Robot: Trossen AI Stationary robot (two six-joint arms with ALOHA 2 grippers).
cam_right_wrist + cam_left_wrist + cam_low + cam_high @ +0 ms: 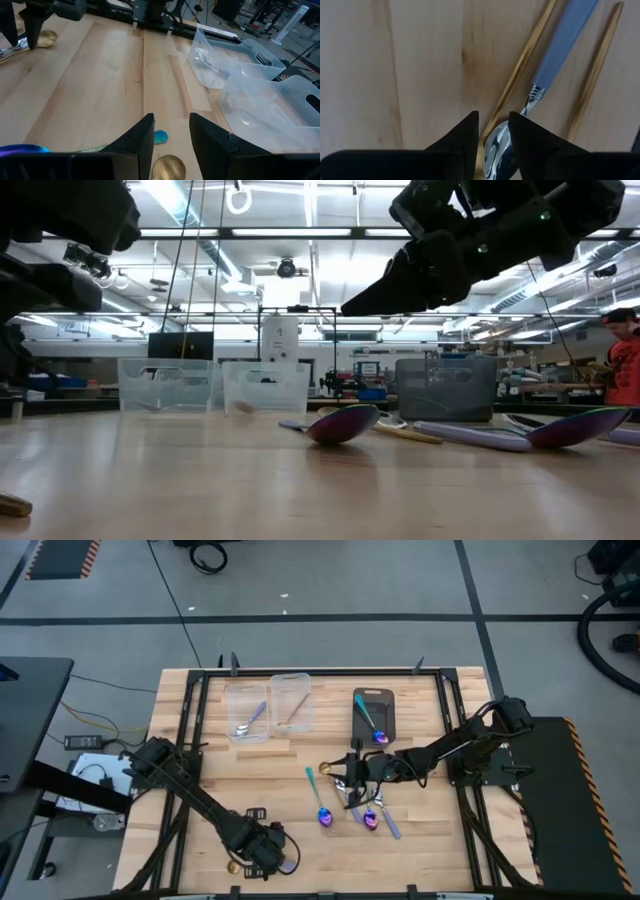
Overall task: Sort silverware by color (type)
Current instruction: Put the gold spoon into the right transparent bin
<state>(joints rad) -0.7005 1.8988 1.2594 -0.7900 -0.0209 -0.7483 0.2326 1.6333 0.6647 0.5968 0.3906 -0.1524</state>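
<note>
My left gripper (268, 858) is open at the table's near edge, pointing down. Its fingertips (494, 131) stand on either side of a gold handle (517, 65) and a silver spoon's bowl (497, 150); that spoon's lavender handle (565, 35) runs away from them. A gold bowl (232, 866) lies beside it. My right gripper (345, 778) is open at mid-table, raised in the low view (350, 308), above a gold spoon bowl (167, 167) and a teal handle tip (160, 136). Two iridescent spoons (318, 795) (370, 820) and two lavender-handled ones (388, 820) lie flat nearby.
Two clear bins (243, 695) (290, 680) stand at the far side, one with a silver spoon (250, 720), the other with a gold one (292, 712). A dark grey bin (385, 700) to their right holds an iridescent spoon (370, 723). A teal-handled iridescent spoon lies between the arms.
</note>
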